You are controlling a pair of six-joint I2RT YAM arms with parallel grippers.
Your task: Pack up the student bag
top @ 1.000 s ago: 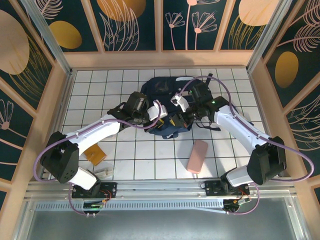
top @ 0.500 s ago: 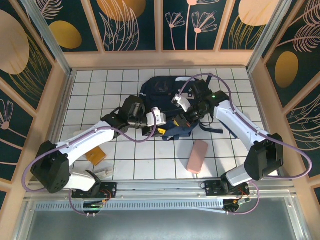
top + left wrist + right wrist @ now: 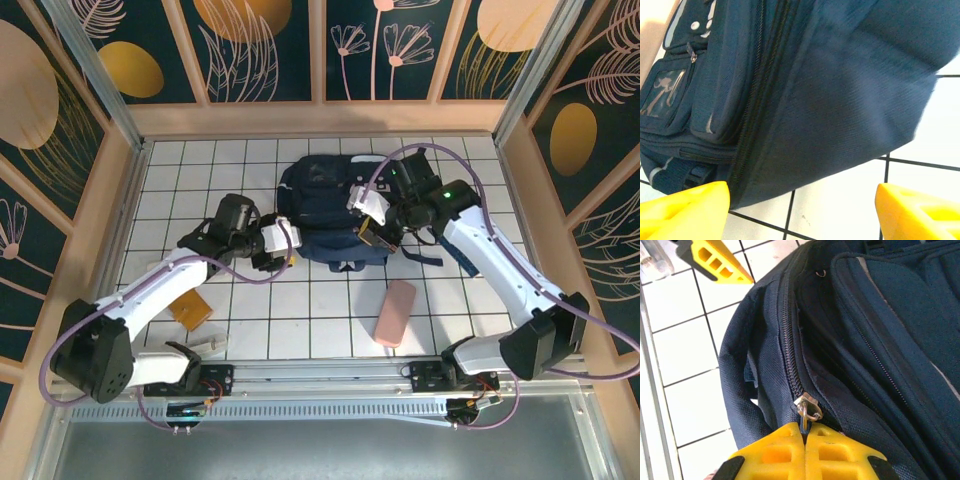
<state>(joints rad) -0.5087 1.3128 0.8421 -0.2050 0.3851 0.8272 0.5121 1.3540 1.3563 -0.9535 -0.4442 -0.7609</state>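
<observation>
Nearest us on the white tiled table [image 3: 300,330], by the left arm's base, lies a small pale object [image 3: 209,343], too small for us to name; just beyond it sits a flat orange-brown piece [image 3: 190,310]; well apart to the right, a pink oblong case [image 3: 396,312] lies tilted on the tiles.

Farther in, we find the left gripper [image 3: 287,247] just beside the near-left corner of the student bag [image 3: 325,200]; in its wrist view the left gripper [image 3: 800,215] has its yellow fingertips [image 3: 685,210] spread wide, with nothing between them but bare tile; the navy side of the student bag [image 3: 815,100] rises just ahead, and we cannot tell whether the fingertip beside the bag touches the fabric.

At the bag's right side the right gripper [image 3: 370,228] reaches down onto it; in its wrist view the right gripper [image 3: 805,450] has both yellow fingers pressed together, pinching the metal zipper pull [image 3: 807,410] at the edge of the student bag [image 3: 900,340]; a yellow finger of the left gripper [image 3: 715,260] shows over the tiles beyond.

The bag itself lies in the middle of the table, toward its far side, with black straps [image 3: 430,255] trailing to its right; behind it stands the wooden wall with dark floral panels [image 3: 260,50].
</observation>
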